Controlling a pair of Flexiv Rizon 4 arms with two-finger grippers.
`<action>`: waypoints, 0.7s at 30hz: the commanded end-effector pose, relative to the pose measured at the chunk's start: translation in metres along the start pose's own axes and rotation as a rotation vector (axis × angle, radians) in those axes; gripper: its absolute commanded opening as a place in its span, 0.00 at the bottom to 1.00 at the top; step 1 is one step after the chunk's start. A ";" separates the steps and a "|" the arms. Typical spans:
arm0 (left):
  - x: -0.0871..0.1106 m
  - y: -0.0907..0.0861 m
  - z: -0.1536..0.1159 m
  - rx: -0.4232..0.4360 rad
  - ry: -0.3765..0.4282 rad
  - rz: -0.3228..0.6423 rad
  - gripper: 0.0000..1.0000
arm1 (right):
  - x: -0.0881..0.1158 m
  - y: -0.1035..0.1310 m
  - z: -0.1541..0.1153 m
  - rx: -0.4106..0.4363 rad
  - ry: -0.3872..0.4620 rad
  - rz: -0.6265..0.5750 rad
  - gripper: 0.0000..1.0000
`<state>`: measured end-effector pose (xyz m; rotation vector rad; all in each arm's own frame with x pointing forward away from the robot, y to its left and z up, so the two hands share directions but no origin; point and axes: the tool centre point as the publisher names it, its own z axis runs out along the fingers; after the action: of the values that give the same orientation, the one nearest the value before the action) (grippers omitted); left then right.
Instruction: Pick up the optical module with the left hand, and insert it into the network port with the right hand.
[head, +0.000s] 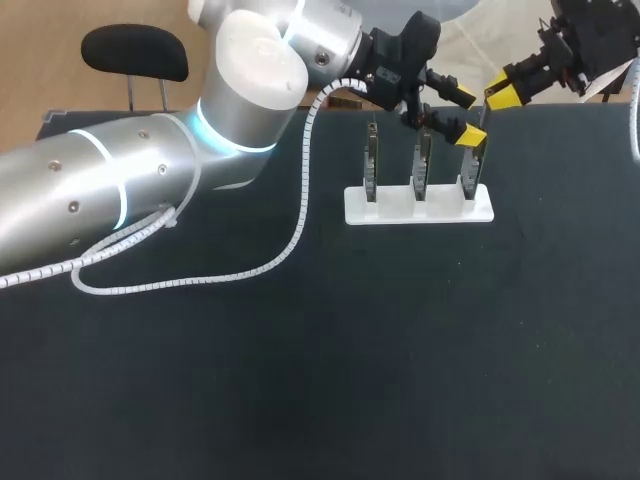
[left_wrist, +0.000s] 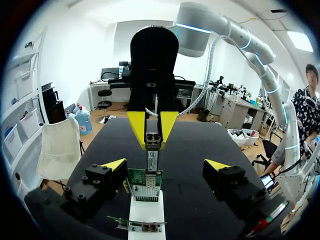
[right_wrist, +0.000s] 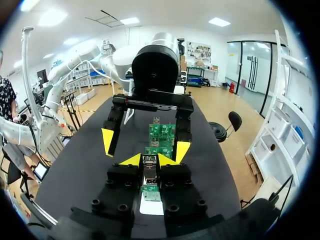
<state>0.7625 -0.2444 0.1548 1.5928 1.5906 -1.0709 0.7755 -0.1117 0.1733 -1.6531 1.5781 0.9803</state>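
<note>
My right gripper (right_wrist: 150, 160) is shut on the optical module (right_wrist: 149, 175), a small metal plug held between its yellow tips. In the left wrist view the module (left_wrist: 152, 150) points down at the port of a green circuit board (left_wrist: 145, 182), just above it. That board is the rightmost of three standing upright in a white stand (head: 420, 208). My left gripper (left_wrist: 166, 164) is open, one finger on either side of this board, touching nothing. From above, the left gripper (head: 467, 115) sits over the stand's right end, with the right gripper (head: 503, 93) just behind it.
Two more green boards (head: 371, 165) (head: 422, 165) stand in the same white stand, left of the one under the module. My left arm and its white coiled cable (head: 290, 230) stretch across the black table's left half.
</note>
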 end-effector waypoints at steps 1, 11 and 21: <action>0.000 0.002 0.000 0.003 0.002 0.001 1.00 | 0.002 -0.002 0.002 -0.003 -0.002 0.005 0.00; 0.000 0.002 0.000 0.003 0.002 0.001 1.00 | 0.002 -0.004 0.002 0.009 0.003 0.014 0.00; 0.000 0.002 0.000 0.003 0.002 0.001 1.00 | 0.001 -0.003 0.003 0.018 0.014 0.001 0.00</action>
<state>0.7625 -0.2444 0.1548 1.5928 1.5905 -1.0709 0.7805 -0.1105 0.1703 -1.6493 1.5913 0.9662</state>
